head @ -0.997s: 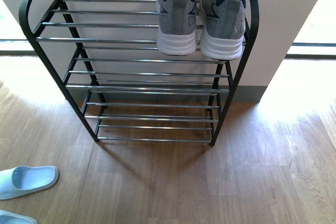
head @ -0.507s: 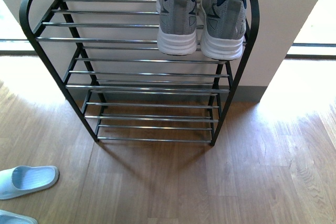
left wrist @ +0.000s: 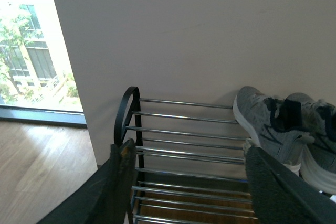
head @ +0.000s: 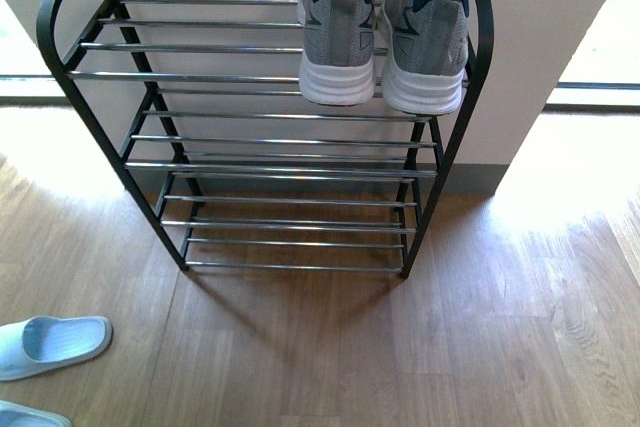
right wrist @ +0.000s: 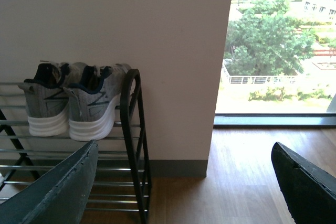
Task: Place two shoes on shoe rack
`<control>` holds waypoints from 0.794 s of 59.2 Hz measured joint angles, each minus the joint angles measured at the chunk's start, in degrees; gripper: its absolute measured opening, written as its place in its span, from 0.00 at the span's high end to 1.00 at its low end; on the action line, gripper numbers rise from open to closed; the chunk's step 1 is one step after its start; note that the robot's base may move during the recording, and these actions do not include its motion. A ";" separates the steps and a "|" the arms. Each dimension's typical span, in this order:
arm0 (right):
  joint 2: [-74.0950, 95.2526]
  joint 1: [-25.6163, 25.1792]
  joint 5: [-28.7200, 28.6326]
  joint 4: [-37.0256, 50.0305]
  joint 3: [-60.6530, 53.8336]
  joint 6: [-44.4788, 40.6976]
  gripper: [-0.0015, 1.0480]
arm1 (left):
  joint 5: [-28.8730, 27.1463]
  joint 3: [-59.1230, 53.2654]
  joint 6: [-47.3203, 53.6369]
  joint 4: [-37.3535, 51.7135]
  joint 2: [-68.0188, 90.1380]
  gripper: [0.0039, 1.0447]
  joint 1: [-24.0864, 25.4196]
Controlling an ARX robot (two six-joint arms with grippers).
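Note:
Two grey knit shoes with white soles and navy collars stand side by side on the top tier of the shoe rack [head: 150,77], at its right end, heels toward me: one shoe [head: 338,32] on the left, the other shoe [head: 426,37] against the right upright. Neither arm shows in the front view. My left gripper [left wrist: 189,156] is open and empty, held back from the shoe rack [left wrist: 173,129] with the shoes [left wrist: 262,116] off to one side. My right gripper [right wrist: 184,153] is open and empty too, off the rack's end upright [right wrist: 134,129], apart from the shoes [right wrist: 92,106].
The rack stands against a white wall [head: 550,27] on a wooden floor [head: 330,347]. Its lower tiers hold nothing. A pale slipper [head: 50,342] lies on the floor at the lower left, and the edge of another slipper [head: 25,415] shows below it. Bright windows flank the wall.

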 joint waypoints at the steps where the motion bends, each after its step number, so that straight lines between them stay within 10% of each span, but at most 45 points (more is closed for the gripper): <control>1: 0.00 0.00 0.00 0.00 0.00 0.00 0.09 | 0.57 -0.42 0.39 0.00 -0.50 0.46 0.46; 20: 0.00 0.00 -0.02 0.00 0.02 0.00 0.09 | 12.09 -8.94 2.78 -3.91 -12.87 0.99 12.04; 47: 0.00 0.00 -0.02 0.00 0.02 0.00 0.09 | 25.88 -14.10 3.06 -12.50 -26.91 0.99 24.68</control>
